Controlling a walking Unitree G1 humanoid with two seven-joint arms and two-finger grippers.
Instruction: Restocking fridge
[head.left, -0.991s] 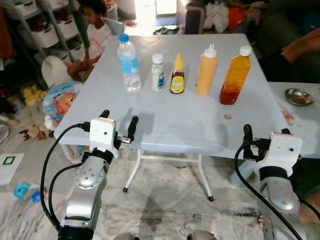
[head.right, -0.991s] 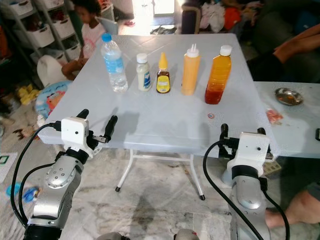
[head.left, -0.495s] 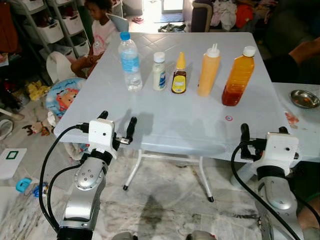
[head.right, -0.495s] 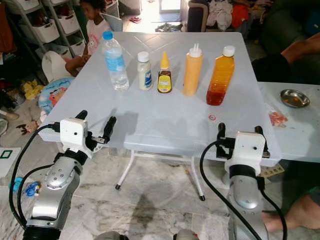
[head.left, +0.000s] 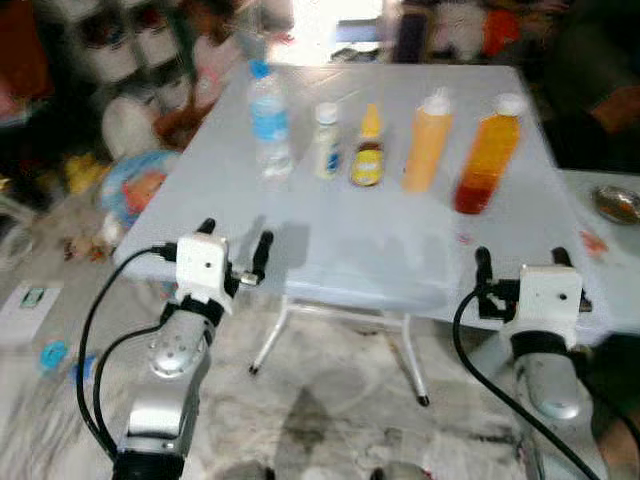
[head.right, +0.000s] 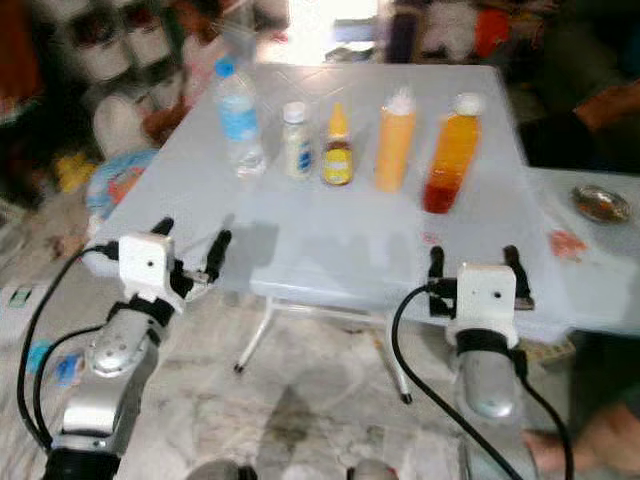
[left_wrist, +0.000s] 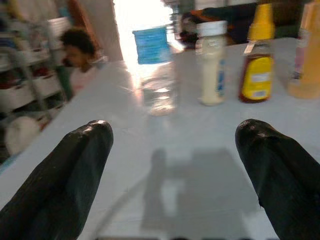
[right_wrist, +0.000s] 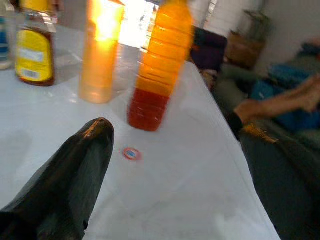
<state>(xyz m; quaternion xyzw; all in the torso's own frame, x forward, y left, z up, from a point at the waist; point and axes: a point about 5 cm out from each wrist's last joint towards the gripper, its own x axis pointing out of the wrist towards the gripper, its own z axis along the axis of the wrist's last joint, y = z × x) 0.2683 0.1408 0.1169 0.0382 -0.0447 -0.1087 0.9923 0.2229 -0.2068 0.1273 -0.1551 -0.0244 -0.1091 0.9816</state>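
1. Five bottles stand upright in one row on the far half of the grey table (head.left: 360, 250), well apart from both grippers.
2. From the robot's left to its right they are: a clear water bottle (head.left: 268, 125) with a blue cap, a small white bottle (head.left: 325, 142), a small honey-coloured bottle (head.left: 368, 150) with a yellow pointed cap, a tall orange squeeze bottle (head.left: 426, 142), and a big bottle (head.left: 487, 153) with amber liquid above and dark red below.
3. The bottles stand near each other but they do not touch.
4. A small round red mark (right_wrist: 132, 153) lies on the table in front of the big bottle.
5. The left gripper (head.left: 236, 248) is at the near left edge of the table, its fingers (left_wrist: 75, 170) are spread wide and hold nothing.
6. The right gripper (head.left: 520, 266) is at the near right edge of the table, its fingers (right_wrist: 70, 180) are also apart and empty.
7. The head views are blurred.
8. A metal bowl (head.left: 620, 203) sits on a second table to the right.
9. A person (left_wrist: 80, 55) sits on the floor behind the table's far left corner, beside shelves with white bins (left_wrist: 35, 82).
10. A person's bare arm (right_wrist: 280, 102) shows at the right, beyond the table.
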